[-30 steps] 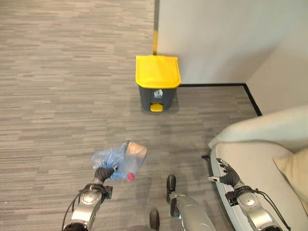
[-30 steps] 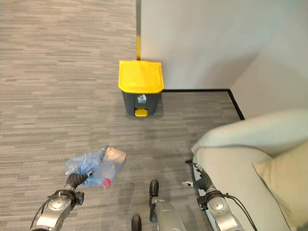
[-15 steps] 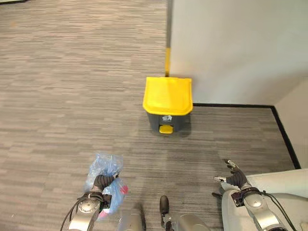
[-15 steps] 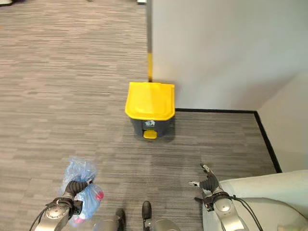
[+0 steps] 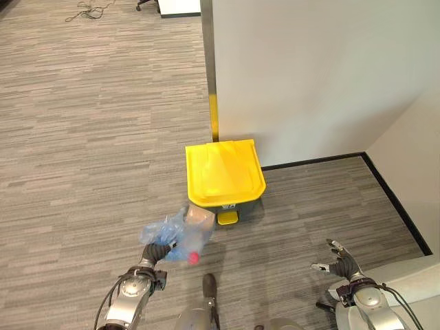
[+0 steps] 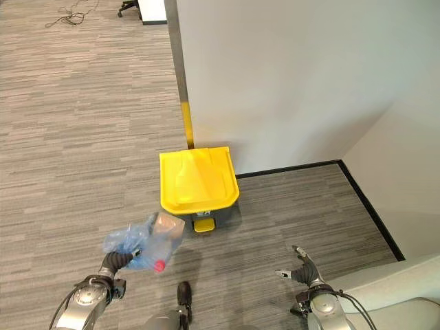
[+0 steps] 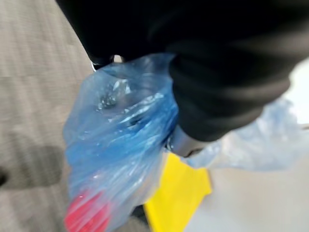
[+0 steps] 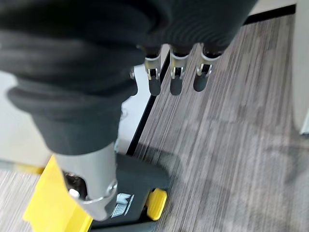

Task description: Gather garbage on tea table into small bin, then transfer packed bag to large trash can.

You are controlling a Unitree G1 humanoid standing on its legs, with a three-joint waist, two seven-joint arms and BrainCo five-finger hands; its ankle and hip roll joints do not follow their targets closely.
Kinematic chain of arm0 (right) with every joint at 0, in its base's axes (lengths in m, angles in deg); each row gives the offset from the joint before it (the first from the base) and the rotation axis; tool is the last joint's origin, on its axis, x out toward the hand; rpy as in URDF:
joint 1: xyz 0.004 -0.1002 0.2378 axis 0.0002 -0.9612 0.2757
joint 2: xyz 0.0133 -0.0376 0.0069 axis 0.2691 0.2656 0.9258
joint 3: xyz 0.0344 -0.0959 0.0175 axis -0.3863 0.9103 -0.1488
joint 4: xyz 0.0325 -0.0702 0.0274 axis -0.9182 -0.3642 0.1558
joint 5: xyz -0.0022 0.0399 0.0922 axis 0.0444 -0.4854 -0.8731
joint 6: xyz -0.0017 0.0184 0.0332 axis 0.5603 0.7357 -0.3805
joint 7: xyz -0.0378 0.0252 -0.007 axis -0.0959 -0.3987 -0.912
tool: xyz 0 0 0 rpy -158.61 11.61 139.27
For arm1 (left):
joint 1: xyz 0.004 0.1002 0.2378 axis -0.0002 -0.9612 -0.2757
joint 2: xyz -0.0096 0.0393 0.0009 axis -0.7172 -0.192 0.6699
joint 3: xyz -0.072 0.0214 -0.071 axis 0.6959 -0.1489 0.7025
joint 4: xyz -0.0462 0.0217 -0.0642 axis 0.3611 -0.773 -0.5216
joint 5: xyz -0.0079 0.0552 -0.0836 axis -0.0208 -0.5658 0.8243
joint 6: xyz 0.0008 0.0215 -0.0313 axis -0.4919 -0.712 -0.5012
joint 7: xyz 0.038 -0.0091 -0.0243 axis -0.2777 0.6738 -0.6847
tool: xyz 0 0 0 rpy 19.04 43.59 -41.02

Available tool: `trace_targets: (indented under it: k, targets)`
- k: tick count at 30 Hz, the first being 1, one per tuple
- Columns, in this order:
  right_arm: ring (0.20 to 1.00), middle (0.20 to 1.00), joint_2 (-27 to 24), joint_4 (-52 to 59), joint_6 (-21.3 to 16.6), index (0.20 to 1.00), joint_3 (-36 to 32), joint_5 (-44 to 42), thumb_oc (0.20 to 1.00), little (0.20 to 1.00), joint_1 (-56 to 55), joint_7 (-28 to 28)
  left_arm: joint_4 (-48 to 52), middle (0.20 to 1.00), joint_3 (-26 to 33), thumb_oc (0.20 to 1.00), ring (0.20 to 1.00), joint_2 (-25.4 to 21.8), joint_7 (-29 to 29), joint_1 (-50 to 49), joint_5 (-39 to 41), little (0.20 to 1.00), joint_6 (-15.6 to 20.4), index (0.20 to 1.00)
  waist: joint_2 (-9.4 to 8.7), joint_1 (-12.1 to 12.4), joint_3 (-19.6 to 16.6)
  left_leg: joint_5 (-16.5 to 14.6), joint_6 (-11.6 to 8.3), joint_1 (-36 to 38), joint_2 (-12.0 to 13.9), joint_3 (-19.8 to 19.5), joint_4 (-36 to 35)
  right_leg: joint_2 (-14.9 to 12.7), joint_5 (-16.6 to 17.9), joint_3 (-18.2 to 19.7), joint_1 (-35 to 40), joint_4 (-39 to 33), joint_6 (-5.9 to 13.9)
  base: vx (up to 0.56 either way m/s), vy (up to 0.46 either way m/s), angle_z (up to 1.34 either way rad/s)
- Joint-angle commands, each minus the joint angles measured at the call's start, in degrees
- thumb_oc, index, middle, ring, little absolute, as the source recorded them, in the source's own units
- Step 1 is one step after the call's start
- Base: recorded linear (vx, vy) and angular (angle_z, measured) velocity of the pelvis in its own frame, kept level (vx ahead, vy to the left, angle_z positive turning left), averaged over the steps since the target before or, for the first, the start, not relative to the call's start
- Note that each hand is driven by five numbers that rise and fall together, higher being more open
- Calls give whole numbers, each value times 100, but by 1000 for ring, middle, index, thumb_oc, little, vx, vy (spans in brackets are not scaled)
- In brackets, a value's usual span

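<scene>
The left hand (image 5: 152,253) is clenched on the gathered neck of the blue garbage bag (image 5: 176,234), so the packed load is carried clear of the carpet (image 5: 82,137), just short of the closed yellow-lidded trash can (image 5: 224,174). The right hand (image 5: 340,256) is held empty with relaxed, spread fingers, presumably kept free for the lid or yellow pedal (image 5: 227,218).

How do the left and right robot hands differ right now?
The left robot hand is curled round the blue garbage bag; the right robot hand holds nothing, fingers straight. The left robot hand sits close in front of the yellow-lidded trash can; the right robot hand hangs well off to its side. Both are well above the grey carpet.
</scene>
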Motion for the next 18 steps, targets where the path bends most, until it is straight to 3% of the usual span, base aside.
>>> trace_targets:
  k: [1,2,3,4,7,8,10,11,15,18]
  targets:
    - [1000,1000,36,114,-117,1000,68,45,1000,1000,405,-82,407,200,336,200,200,-325,-201,-274,-45,200,281,200,-125,417,-52,-1174,-654,37,652,167,743,-409,1281,-71,-491,117,144,123,231,-62]
    - [1000,1000,39,86,-103,1000,107,51,1000,1000,409,-67,415,200,331,200,200,-303,-209,-281,-29,200,292,200,-110,419,-37,-1195,-637,162,612,191,676,-267,1140,-158,-575,87,114,140,159,-104]
    - [1000,1000,15,28,-103,1000,96,10,1000,1000,427,-79,368,200,346,200,200,-292,-200,-271,-17,200,303,200,-95,385,-60,-1178,-612,397,490,178,434,156,952,-106,-732,-102,98,149,136,-100]
    - [1000,1000,0,1,-116,1000,116,-12,1000,1000,448,-85,339,200,342,200,200,-294,-210,-252,-5,200,308,200,-84,372,-45,-1173,-600,474,446,170,365,301,923,-155,-852,-115,90,106,84,-19]
    - [1000,1000,-4,-15,-123,1000,128,-69,1000,1000,404,-131,325,200,355,200,200,-267,-218,-283,35,200,311,200,-105,370,19,-1183,-605,651,327,122,312,508,775,-381,-737,-352,0,89,-21,23]
    - [1000,1000,-9,-25,-124,1000,111,-97,1000,1000,352,-147,351,200,377,200,200,-248,-203,-322,45,200,320,200,-135,352,59,-1211,-625,699,299,66,348,578,717,-274,-595,-465,-35,70,-92,32]
    - [1000,1000,-17,-48,-141,1000,93,-109,1000,1000,321,-152,346,200,405,200,200,-217,-194,-355,68,200,312,200,-145,350,45,-1179,-691,699,306,62,335,628,753,-231,-576,-566,-62,40,-92,63]
    - [1000,1000,-25,-121,-123,1000,16,-135,1000,1000,227,-167,335,200,450,200,200,-157,-149,-422,124,200,276,200,-164,352,50,-1188,-820,637,340,83,457,609,790,-323,-466,-770,-123,40,-118,60]
    - [1000,1000,-69,-126,-133,1000,-124,-268,1000,1000,108,-210,333,200,495,200,200,-101,-94,-489,167,200,217,200,-172,282,166,-1147,-1025,245,452,-122,1302,593,798,-411,-279,-990,-272,12,-61,67]
    - [1000,1000,-98,-183,-103,1000,-175,-251,1000,1000,86,-199,288,200,479,200,200,-84,-78,-532,158,200,182,200,-183,264,172,-1124,-1053,154,709,-213,1120,459,712,-461,-189,-1047,-229,32,113,37]
